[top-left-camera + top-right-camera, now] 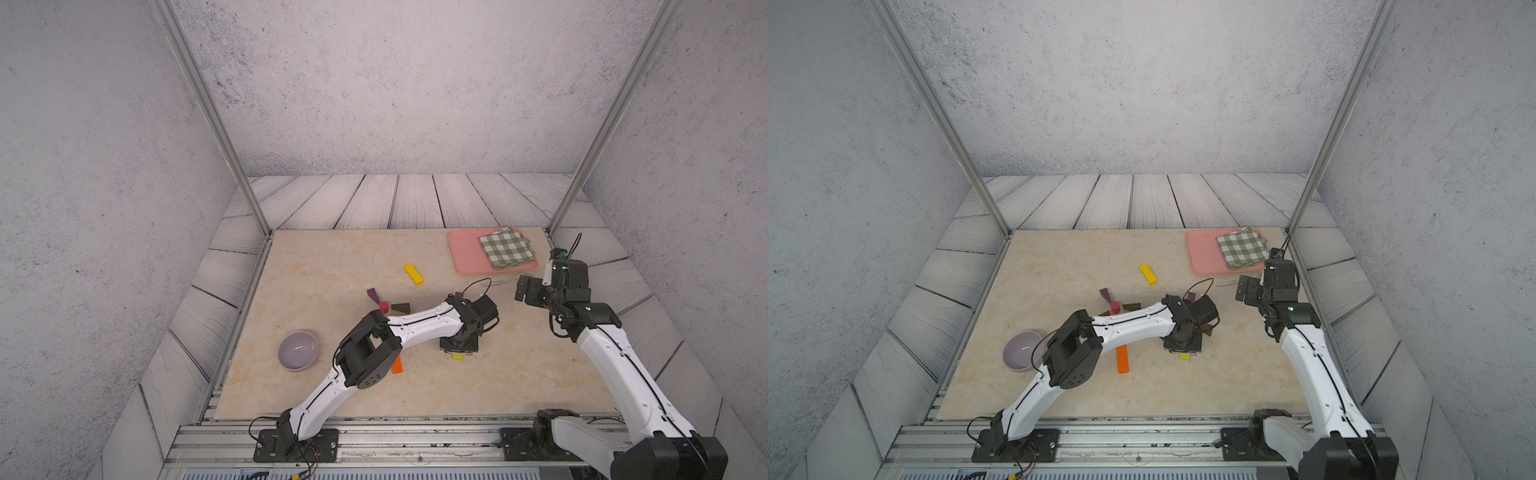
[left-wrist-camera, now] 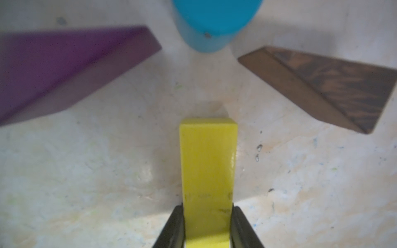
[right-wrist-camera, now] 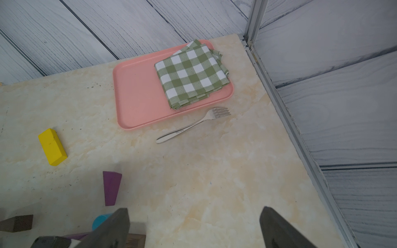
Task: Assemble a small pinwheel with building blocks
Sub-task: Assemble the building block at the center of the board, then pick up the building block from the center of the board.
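Paint likely makes the light, stiff yellow bar (image 2: 208,161) slick; your left claw (image 2: 207,209) grips its long sides, six o'clock of the blue cylinder (image 2: 212,21); your right claw (image 3: 194,209) gapes empty.

Yellow bar (image 2: 208,171) in left gripper (image 2: 208,225), toward blue cylinder (image 2: 211,23), between purple wedge (image 2: 64,70) and brown wedge (image 2: 333,88).

Cylinder (image 2: 210,25) between wedges (image 2: 64,70); cloth (image 3: 189,73) on tray (image 3: 137,96)
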You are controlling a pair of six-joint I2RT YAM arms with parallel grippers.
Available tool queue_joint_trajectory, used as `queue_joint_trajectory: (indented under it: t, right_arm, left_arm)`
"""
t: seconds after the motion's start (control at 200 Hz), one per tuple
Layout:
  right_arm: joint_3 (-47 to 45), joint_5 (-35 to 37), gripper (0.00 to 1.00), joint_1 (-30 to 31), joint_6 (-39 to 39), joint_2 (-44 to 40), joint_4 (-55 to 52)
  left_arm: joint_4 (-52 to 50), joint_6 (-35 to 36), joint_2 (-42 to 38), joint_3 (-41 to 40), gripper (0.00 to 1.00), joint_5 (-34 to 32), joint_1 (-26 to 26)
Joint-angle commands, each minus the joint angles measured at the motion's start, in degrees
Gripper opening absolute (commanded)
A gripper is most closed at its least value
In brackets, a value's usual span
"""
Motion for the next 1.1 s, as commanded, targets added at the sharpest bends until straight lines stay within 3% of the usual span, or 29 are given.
queue_joint_trajectory:
  t: [0.0,0.14,0.24,0.3,0.32,0.33,0.34,0.355,0.52,0.681,0.736,0.831,0.886,0.971,1.096]
  right_arm:
    - [-0.57,-0.83,0.99,-0.27,0.54,-1.35,0.05]
    - [-0.56,-1.31,0.99,-0.31,0.5,-1.5,-0.04]
    - [-0.65,-1.29,0.99,-0.4,0.52,-1.58,-0.02]
    - [-0.65,-1.4,0.99,-0.4,0.48,-1.58,-0.07]
    - [-0.65,-1.39,0.99,-0.36,0.52,-1.61,-0.06]
    - [-0.65,-1.35,0.99,-0.4,0.52,-1.59,-0.11]
    - [-0.65,-1.32,0.99,-0.37,0.52,-1.65,-0.1]
    - [-0.65,-1.38,0.99,-0.42,0.52,-1.67,-0.14]
    - [-0.39,-1.32,0.99,-0.41,0.7,-2.22,-0.68]
    - [-1.06,-0.52,0.99,-0.36,1.21,-3.21,-0.31]
    - [-1.33,-0.17,0.99,-0.4,1.44,-3.21,-0.07]
    - [-0.83,-0.18,0.99,-0.53,1.31,-2.39,-0.6]
    - [-0.48,-0.25,0.99,-0.52,1.33,-2.0,-1.15]
    - [-0.63,-0.41,0.99,-0.52,1.29,-2.11,-1.38]
    - [-1.86,-0.94,0.99,-0.53,1.58,-2.26,-0.27]
  left_arm:
    - [-2.04,0.54,1.27,0.91,0.21,-0.83,-0.36]
    - [-3.53,0.52,2.08,2.21,0.42,-1.35,-0.3]
    - [-3.99,0.69,1.9,2.55,0.45,-1.82,-0.26]
    - [-4.83,0.91,1.35,3.06,0.52,-2.44,-0.28]
    - [-5.27,1.14,1.04,3.37,0.63,-2.65,-0.22]
    - [-5.43,1.29,0.86,3.61,0.81,-2.89,-0.22]
    - [-5.89,1.41,0.73,3.87,0.92,-3.17,-0.21]
    - [-6.44,1.59,0.56,4.29,0.96,-3.69,-0.29]
    - [-13.86,4.13,-5.05,8.37,0.96,-8.87,-0.55]
    - [-15.08,7.1,-17.11,2.87,0.96,-20.7,0.67]
    - [-10.77,8.72,-20.2,-2.65,0.96,-16.03,4.79]
    - [-7.27,7.91,-20.52,-7.78,0.96,-2.21,15.37]
    - [-4.22,7.87,-19.59,-9.47,0.96,1.45,20.18]
    - [-6.55,8.84,-15.48,-3.36,0.96,-1.34,23.11]
    - [-14.87,10.4,-4.12,14.36,0.96,-6.63,24.07]
